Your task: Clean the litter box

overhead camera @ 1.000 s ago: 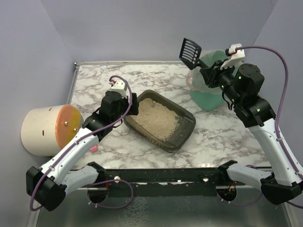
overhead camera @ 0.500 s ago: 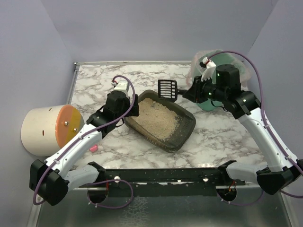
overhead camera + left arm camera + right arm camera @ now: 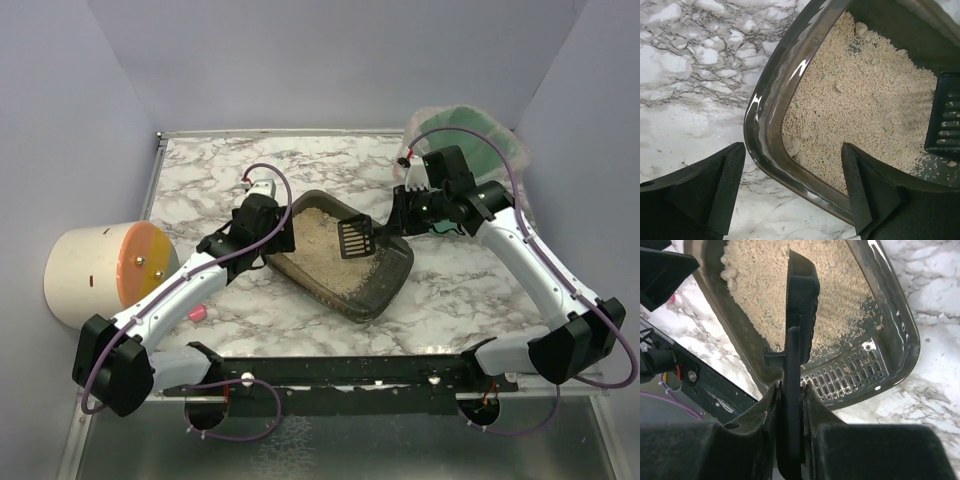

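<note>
The litter box [image 3: 392,283] is a shallow dark tray of beige litter [image 3: 318,238] lying slantwise mid-table. My right gripper [image 3: 396,222] is shut on the handle of a black slotted scoop [image 3: 356,236], whose head hangs over the litter at the tray's middle. In the right wrist view the scoop [image 3: 802,295] stands edge-on above the litter, clamped between my right gripper [image 3: 790,390] fingers. My left gripper [image 3: 276,236] is open at the tray's left corner. In the left wrist view its fingers [image 3: 720,185] straddle the rim [image 3: 765,125] with gaps on both sides. Several pale clumps [image 3: 791,146] lie in that corner.
A green bucket [image 3: 478,140] lined with a clear bag stands at the back right behind the right arm. A cream cylinder with an orange face [image 3: 100,275] sits off the table's left edge. A small pink thing [image 3: 197,313] lies beside the left arm.
The right arm swung the scoop from high above the green bucket down and left to over the litter. The left gripper came down at the tray's left corner.
</note>
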`<state>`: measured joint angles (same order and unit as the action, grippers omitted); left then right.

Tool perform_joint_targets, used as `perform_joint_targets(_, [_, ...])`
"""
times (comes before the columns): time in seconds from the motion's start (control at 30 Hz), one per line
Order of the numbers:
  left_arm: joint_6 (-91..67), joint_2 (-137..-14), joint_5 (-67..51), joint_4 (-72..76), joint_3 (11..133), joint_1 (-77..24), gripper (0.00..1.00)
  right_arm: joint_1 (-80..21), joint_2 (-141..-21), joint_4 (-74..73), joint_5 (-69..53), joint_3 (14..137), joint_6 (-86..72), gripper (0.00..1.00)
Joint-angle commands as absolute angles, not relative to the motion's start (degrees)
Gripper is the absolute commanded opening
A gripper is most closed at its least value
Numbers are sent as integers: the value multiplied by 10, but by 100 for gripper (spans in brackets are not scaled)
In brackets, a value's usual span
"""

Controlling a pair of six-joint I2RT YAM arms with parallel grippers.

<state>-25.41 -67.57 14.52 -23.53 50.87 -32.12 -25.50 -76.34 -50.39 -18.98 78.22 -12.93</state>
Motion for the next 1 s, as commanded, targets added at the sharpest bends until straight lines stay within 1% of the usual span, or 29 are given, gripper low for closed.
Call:
perform_joint_targets(0.0, [-272, -697, 165, -255, 496, -324, 82, -257, -798, -542, -212, 776, -157, 1])
perform_joint_targets(0.1, [-274, -708, 167, -255, 495, -324, 80, -257, -815, -546, -230, 774, -159, 1])
perform_joint_targets(0.2, [-274, -720, 158, -255, 499, -324, 76, -257, -830, -558, -239, 773, -159, 1])
perform_joint_targets(0.33, [-276, -737, 149, -255, 501, -324, 66, -257, -856, -567, -282, 766, -154, 1])
perform_joint_targets(0.57, [-284, -760, 126, -254, 503, -324, 50, -258, -875, -527, -295, 736, -181, 1])
perform_joint_targets(0.77, [-286, -765, 112, -251, 499, -324, 39, -277, -884, -432, -309, 685, -247, 1])
perform_joint_targets(0.87, [-287, -764, 106, -250, 497, -324, 34, -290, -885, -361, -302, 651, -305, 1])
perform_joint_targets(0.97, [-285, -764, 103, -250, 495, -324, 31, -295, -869, -259, -287, 602, -381, 1])
